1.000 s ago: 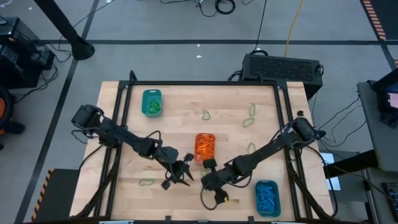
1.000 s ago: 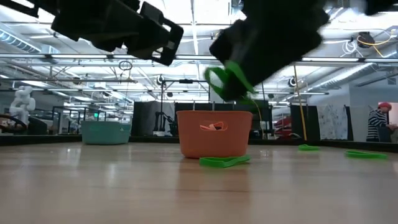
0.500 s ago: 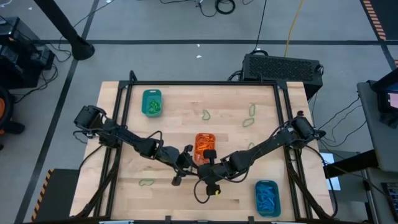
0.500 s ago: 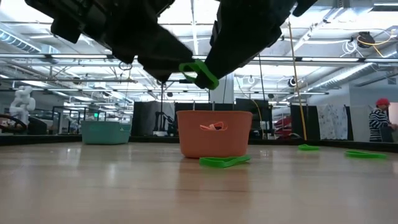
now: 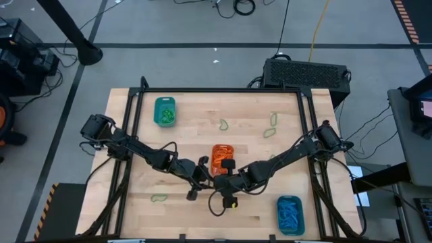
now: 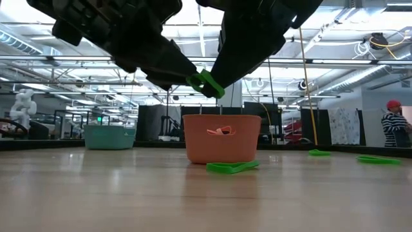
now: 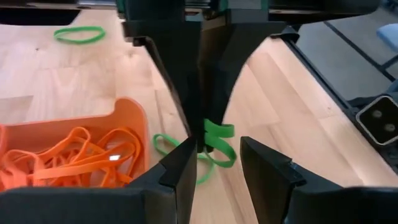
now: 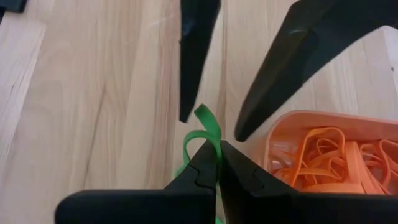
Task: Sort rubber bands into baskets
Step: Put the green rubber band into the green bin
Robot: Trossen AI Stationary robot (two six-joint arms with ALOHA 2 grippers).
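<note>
Pinched tight in the right claw (image 8: 217,163), a green band (image 8: 208,127) is held up between the left claw's (image 7: 214,163) spread fingers, beside the orange basket (image 5: 223,159).

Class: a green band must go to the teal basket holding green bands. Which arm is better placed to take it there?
Probably left. The right gripper pinches the green band, and the open left gripper brackets it. The green-band basket sits on the left arm's side.

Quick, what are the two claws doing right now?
Left claw: open, its tips either side of a green band.
Right claw: closed on that green band, beside the orange basket.
</note>
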